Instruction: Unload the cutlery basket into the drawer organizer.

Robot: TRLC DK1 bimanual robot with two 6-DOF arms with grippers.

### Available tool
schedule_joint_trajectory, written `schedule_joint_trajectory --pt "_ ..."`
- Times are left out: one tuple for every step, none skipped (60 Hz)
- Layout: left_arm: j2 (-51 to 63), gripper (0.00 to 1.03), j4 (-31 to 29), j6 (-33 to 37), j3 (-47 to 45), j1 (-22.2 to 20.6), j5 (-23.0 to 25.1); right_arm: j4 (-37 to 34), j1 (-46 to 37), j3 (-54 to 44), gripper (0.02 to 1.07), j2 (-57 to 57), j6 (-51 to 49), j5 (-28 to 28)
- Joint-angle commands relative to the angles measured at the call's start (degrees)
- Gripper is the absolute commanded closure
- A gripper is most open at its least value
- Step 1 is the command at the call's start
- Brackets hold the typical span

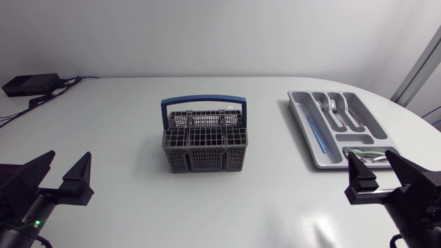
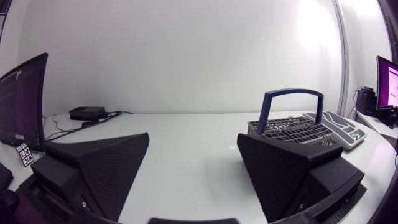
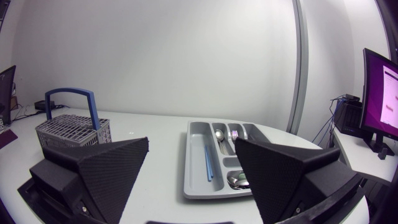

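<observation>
Here we go: the cutlery basket (image 1: 204,141) stands upright in the middle of the surface (image 1: 117,110), grey mesh with its blue handle (image 1: 204,103) arched over the top, and I'll place everything else from it. Well apart from the basket, off to my right, lies the drawer organizer (image 1: 296,110), flat on the surface.

It's already stocked. There's a blue stick (image 1: 317,132) in the long slot nearest the basket, then a spoon (image 1: 324,103) and a fork (image 1: 335,107) in the slots beyond. More small silver pieces (image 1: 368,157) sit in the cross compartment at the end closest to me.

My left tool (image 1: 69,157) sits to the left of the basket and nearer me, well clear of it, fingers spread wide with nothing between them. My right tool (image 1: 371,157) is to the right of the basket and nearer me, just past the organizer's near end. It's gaping wide too, and empty.

Now the score. No handles poke up above the basket's grid in any view, though I can't see down into its cells. My read is that the unloading is mostly or wholly done. What's left, if anything, is whatever may be lying low inside the basket, so the job now is a check of those cells
</observation>
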Motion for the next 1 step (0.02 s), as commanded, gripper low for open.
schedule_joint_trajectory --pt "-0.4 0.04 1.0 -1.2 -1.4 0.1 -0.1 1.0 -0.3 -1.1 0.07 -0.3 1.7 -0.2"
